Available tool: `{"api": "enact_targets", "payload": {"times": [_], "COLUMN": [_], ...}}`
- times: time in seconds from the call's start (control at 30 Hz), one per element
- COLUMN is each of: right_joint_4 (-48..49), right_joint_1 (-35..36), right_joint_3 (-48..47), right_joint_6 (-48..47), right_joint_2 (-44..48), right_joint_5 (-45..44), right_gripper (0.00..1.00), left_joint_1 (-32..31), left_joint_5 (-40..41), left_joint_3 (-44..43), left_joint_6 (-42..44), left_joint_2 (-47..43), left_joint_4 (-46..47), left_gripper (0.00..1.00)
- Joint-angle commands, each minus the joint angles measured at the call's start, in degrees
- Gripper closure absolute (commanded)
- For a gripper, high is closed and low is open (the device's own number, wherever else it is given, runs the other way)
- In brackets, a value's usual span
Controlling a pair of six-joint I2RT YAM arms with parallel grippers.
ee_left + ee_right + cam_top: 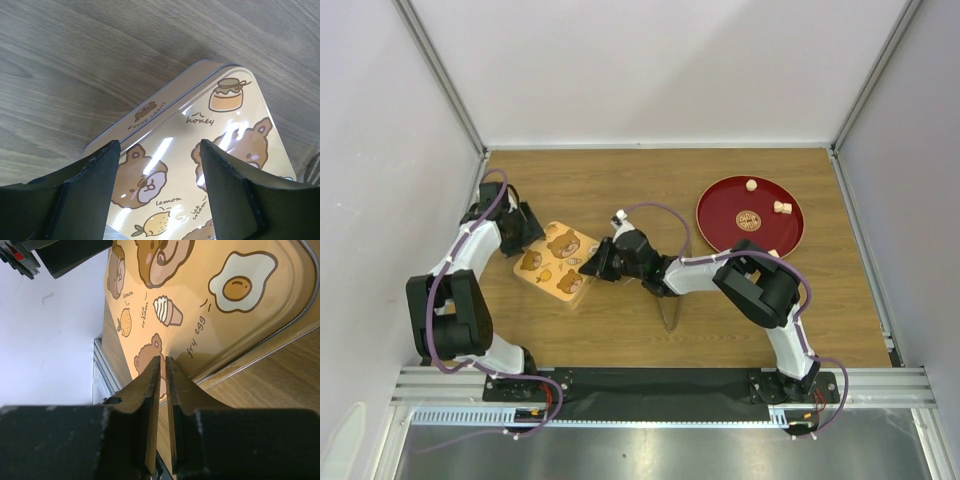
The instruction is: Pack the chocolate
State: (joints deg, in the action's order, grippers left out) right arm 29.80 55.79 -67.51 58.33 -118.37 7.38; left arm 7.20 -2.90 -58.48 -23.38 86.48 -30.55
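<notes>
Top external view: the chocolate [782, 208] lies on the red plate [720, 215], apart from the closed box [555, 264]. Left jaws open over its lid [235, 130], right jaws shut at its edge; the next move probably needs a hold on the rim.

A bear-print tin [557, 261] lies left of a red plate [720, 225].

Chocolate [782, 208] on plate [720, 226], right of box [557, 259]

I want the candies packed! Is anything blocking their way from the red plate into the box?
Yes: the bear-print lid is on the box, covering the inside. The chocolates sit on the red plate, off to its right.
</notes>
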Motion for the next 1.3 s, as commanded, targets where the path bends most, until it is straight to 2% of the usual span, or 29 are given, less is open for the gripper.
{"api": "enact_targets", "payload": {"times": [0.0,0.13,0.27,0.33,0.37,0.4,0.5,0.57,0.73,0.9,1.03,1.17,1.2,1.23,1.27], "right_joint_4": [-2.6,-1.9,-2.5,-2.4,-2.1,-1.5,0.6,1.0,-0.9,0.0,-0.4,-1.2,-2.8,-3.8,-4.7], "right_joint_1": [-0.4,-1.4,-1.6,-1.6,-1.8,-2.1,-3.0,-3.4,-3.9,-3.8,-3.8,-4.9,-5.7,-6.2,-6.7], "right_joint_3": [-0.9,-4.4,-7.6,-9.3,-9.8,-10.2,-11.3,-12.1,-11.7,-10.5,-10.9,-10.8,-10.5,-9.7,-9.1], "right_joint_6": [-2.2,-2.3,-2.5,-1.7,-1.4,-0.8,2.0,2.6,1.7,1.8,0.4,-1.5,-2.0,-3.2,-4.2], "right_joint_2": [1.3,0.0,-1.4,-2.9,-3.6,-4.9,-7.3,-9.0,-9.9,-9.4,-8.1,-3.0,0.5,2.4,4.5], "right_joint_5": [-0.2,6.1,8.0,9.0,9.3,9.7,12.1,13.0,12.7,12.1,12.6,14.1,14.2,14.2,14.2], "right_gripper": [0.85,0.84,0.84,0.84,0.84,0.84,0.84,0.84,0.84,0.84,0.84,0.84,0.83,0.82,0.80], "left_joint_1": [-0.3,-0.3,-0.4,-0.3,-0.3,-0.3,-0.1,0.0,1.1,1.1,1.1,1.1,1.1,1.1,1.1], "left_joint_5": [2.7,5.4,7.9,6.7,5.6,4.2,-0.1,0.3,2.7,4.3,5.0,5.3,4.7,3.3,0.9], "left_joint_3": [-0.2,-3.2,-5.3,-4.3,-2.5,-1.5,1.3,2.7,5.7,5.1,3.0,-3.7,-5.6,-7.3,-10.7], "left_joint_6": [0.8,0.7,0.4,-0.2,-0.5,-0.8,-2.3,-2.7,-3.8,-4.4,-3.3,-1.9,-1.2,-0.8,-0.5], "left_joint_2": [-1.9,-4.4,-8.6,-9.7,-10.0,-9.8,-6.7,-5.4,-3.1,0.1,-1.7,-6.5,-8.6,-9.6,-10.7], "left_joint_4": [0.2,-2.0,-3.4,-1.8,-0.9,-0.1,1.1,1.5,3.5,2.7,0.8,-3.2,-4.1,-5.2,-5.7], "left_gripper": [0.28,0.30,0.34,0.42,0.51,0.55,0.71,0.76,0.78,0.80,0.78,0.64,0.51,0.45,0.34]}}
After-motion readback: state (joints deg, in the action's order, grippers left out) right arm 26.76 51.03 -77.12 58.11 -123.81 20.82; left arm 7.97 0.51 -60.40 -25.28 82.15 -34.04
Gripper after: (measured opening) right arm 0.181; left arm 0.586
